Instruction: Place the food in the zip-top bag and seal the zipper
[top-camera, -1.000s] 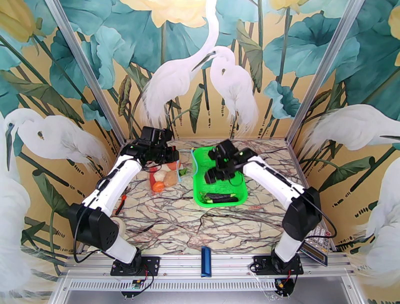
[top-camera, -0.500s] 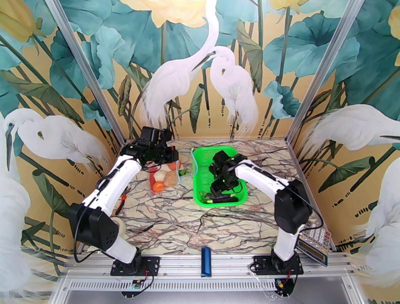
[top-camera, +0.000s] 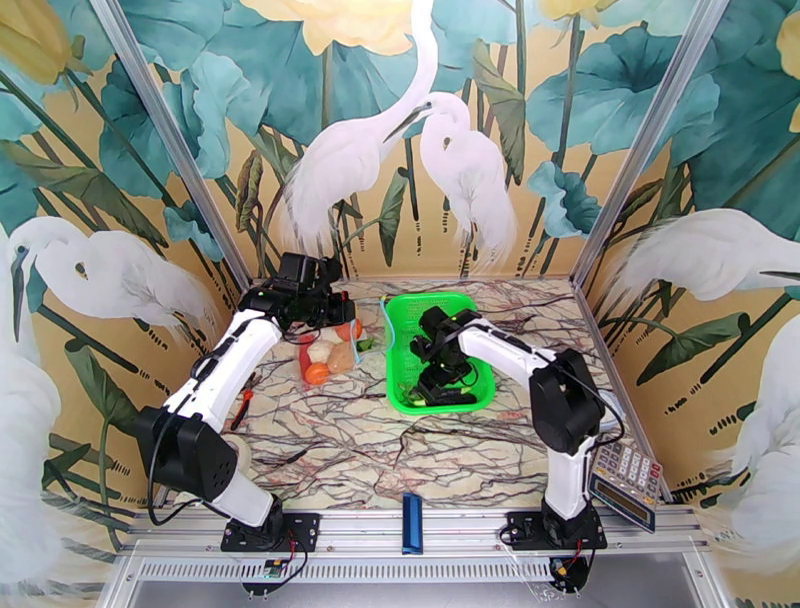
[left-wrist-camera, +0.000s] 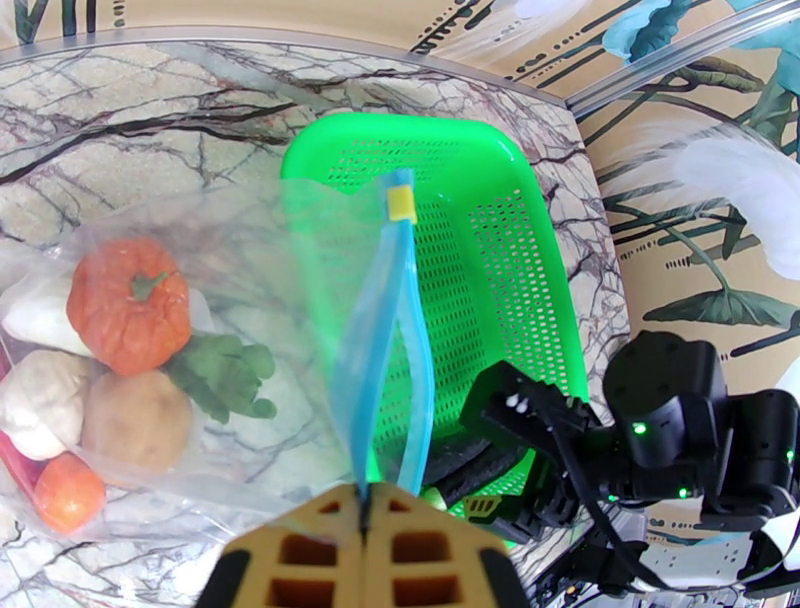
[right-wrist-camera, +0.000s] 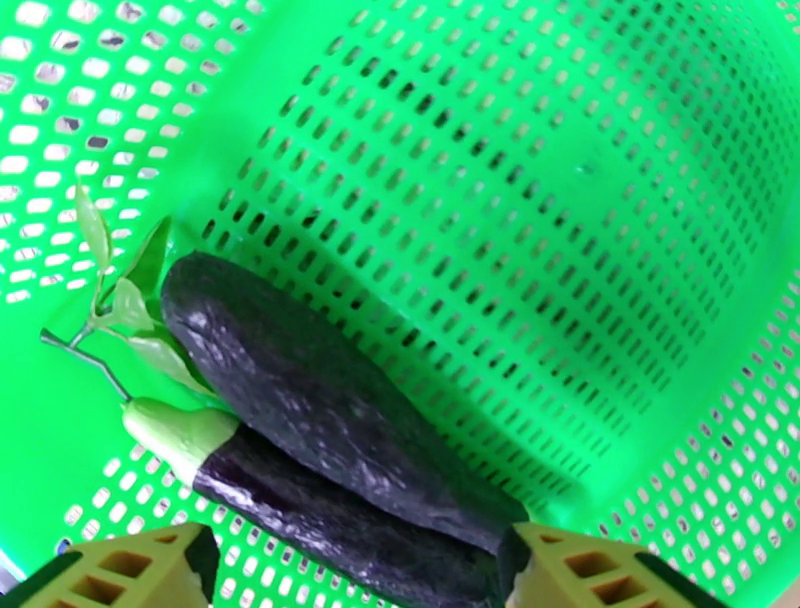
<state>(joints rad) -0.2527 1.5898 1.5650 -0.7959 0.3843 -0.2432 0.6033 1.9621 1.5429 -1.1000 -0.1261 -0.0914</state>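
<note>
I am looking at two containers side by side on the marbled surface (top-camera: 340, 440). The clear bag (left-wrist-camera: 250, 290) lies left of the green basket (left-wrist-camera: 500, 250), and its mouth reaches over the basket's near rim. Inside the bag I see a big orange-red tomato (left-wrist-camera: 130, 305), with a green piece (left-wrist-camera: 225, 370) touching its lower right. A tan potato (left-wrist-camera: 135, 425) sits below the tomato, and pale garlic (left-wrist-camera: 35, 400) is beside the potato. A white radish (left-wrist-camera: 30, 315) lies at the left edge and a small tomato (left-wrist-camera: 65, 492) lies lowest. The zipper (left-wrist-camera: 385, 330) stands up as a light-blue strip, parted into a narrow loop and topped by a yellow tab (left-wrist-camera: 402, 205). My left hand (left-wrist-camera: 365, 492) is clenched on the zipper's lower end, holding the bag's mouth up. The basket holds two dark eggplants (right-wrist-camera: 330, 400) lying side by side and touching. A pale green stem (right-wrist-camera: 175, 432) and a small leafy sprig (right-wrist-camera: 120, 300) are at their left end. My right hand (right-wrist-camera: 360, 572) is down in the basket with its fingers (right-wrist-camera: 130, 568) spread wide, grasping nothing. The eggplants' right end lies between the fingers, and I cannot tell whether they touch it.
</note>
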